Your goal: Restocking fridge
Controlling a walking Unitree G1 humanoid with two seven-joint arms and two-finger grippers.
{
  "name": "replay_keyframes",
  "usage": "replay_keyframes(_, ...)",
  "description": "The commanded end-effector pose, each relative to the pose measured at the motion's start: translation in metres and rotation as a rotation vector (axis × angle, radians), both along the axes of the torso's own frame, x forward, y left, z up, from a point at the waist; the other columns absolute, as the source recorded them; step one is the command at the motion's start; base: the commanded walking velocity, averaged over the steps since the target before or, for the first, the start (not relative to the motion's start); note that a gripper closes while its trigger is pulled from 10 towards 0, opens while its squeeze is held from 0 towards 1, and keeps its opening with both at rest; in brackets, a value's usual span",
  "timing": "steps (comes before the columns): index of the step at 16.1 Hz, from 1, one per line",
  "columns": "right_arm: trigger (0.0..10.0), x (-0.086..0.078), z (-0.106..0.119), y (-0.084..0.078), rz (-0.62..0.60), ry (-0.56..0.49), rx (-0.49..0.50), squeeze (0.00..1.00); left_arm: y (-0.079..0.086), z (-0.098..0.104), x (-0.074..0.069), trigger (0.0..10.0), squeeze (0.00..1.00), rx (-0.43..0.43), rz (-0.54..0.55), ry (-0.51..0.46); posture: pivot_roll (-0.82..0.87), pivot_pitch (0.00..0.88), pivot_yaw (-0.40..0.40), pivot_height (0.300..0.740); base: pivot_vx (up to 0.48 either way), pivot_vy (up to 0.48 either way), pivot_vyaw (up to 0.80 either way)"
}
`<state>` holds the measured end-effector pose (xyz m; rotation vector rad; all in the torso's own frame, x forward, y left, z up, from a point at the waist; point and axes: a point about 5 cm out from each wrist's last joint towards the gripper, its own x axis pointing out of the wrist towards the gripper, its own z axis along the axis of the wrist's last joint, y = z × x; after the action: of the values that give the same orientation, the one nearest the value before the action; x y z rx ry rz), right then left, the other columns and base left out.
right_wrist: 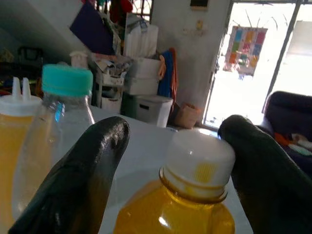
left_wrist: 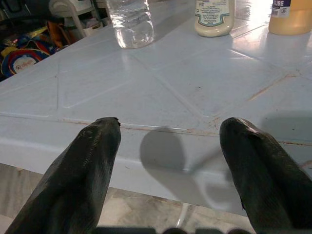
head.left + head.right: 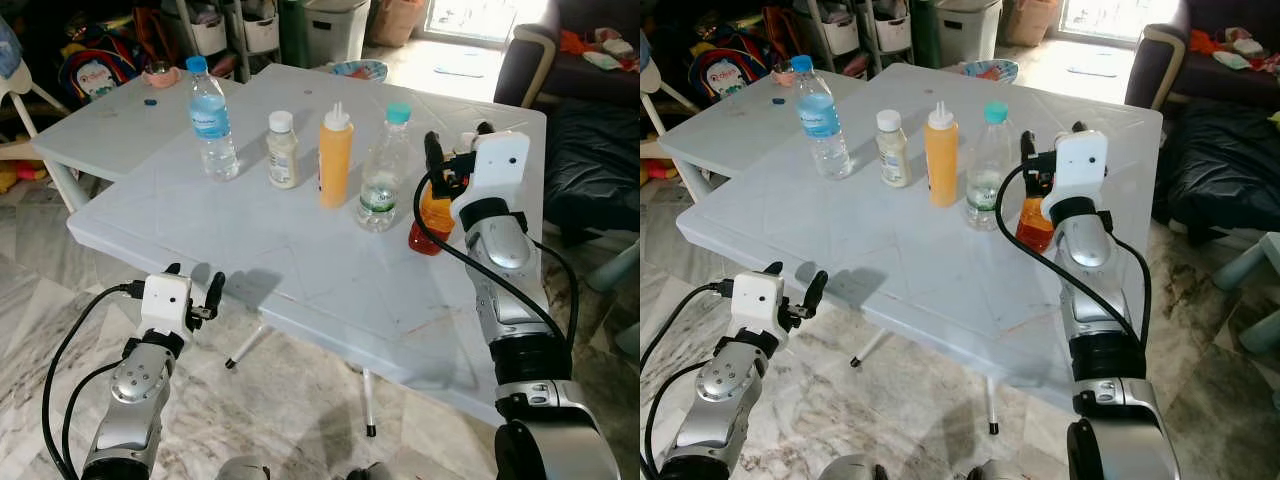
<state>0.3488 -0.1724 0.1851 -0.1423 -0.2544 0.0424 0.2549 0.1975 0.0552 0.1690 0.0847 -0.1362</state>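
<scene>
On the white table (image 3: 300,260) stand a row of bottles: a blue-capped water bottle (image 3: 212,120), a small white bottle (image 3: 282,150), an orange squeeze bottle (image 3: 335,158) and a clear teal-capped bottle (image 3: 385,175). At the row's right end is an orange drink bottle (image 1: 190,209) with a white cap (image 1: 200,163). My right gripper (image 3: 455,165) is open, one finger on each side of that cap, and it hides most of the bottle from the head views. My left gripper (image 3: 195,280) is open and holds nothing, low at the table's near edge (image 2: 146,146).
A second white table (image 3: 110,135) at the back left carries a pink cup (image 3: 160,73). A patterned bowl (image 3: 358,70) lies at the far edge. A dark sofa (image 3: 590,130) is on the right, with bins and clutter (image 3: 335,30) behind. Marble floor lies below.
</scene>
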Motion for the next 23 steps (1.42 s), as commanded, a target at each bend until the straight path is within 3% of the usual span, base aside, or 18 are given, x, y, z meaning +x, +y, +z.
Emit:
replay_keyframes(1, 0.0, 0.004, 0.006, 0.001, -0.009, 0.000, 0.019, 0.00, 0.003, -0.001, -0.002, 10.0, 0.00, 0.010, 0.010, 0.005, 0.08, 0.000, 0.013, 0.740, 0.000, 0.000, 0.00)
replay_keyframes(13, 0.0, 0.004, 0.002, -0.002, -0.052, 0.074, 0.046, 0.00, 0.004, -0.005, -0.003, 10.0, 0.00, 0.017, 0.037, 0.034, 0.08, 0.000, 0.012, 0.740, 0.000, 0.000, 0.00)
replay_keyframes(18, 0.0, -0.009, 0.007, 0.022, 0.044, 0.082, 0.102, 0.00, 0.003, -0.007, -0.002, 10.0, 0.00, -0.015, 0.069, 0.047, 0.08, 0.000, 0.007, 0.740, 0.000, 0.000, 0.00)
replay_keyframes(19, 2.1, -0.014, 0.005, 0.027, 0.069, 0.090, 0.104, 0.00, 0.002, -0.008, -0.002, 10.0, 0.00, -0.024, 0.081, 0.059, 0.08, 0.000, 0.005, 0.740, 0.000, 0.000, 0.00)
replay_keyframes(20, 6.7, -0.016, 0.003, 0.028, 0.075, 0.097, 0.100, 0.00, 0.001, -0.009, -0.003, 10.0, 0.00, -0.031, 0.085, 0.066, 0.08, 0.000, 0.004, 0.740, 0.000, 0.000, 0.00)
replay_keyframes(21, 10.0, -0.018, -0.003, 0.027, 0.066, 0.120, 0.102, 0.00, 0.001, -0.010, -0.003, 10.0, 0.00, -0.032, 0.084, 0.070, 0.08, 0.000, 0.004, 0.740, -0.259, 0.000, 0.00)
replay_keyframes(23, 10.0, -0.021, -0.007, 0.026, 0.074, 0.141, 0.114, 0.00, -0.001, -0.010, -0.003, 10.0, 0.00, -0.033, 0.082, 0.074, 0.08, 0.000, 0.003, 0.740, -0.279, 0.000, 0.00)
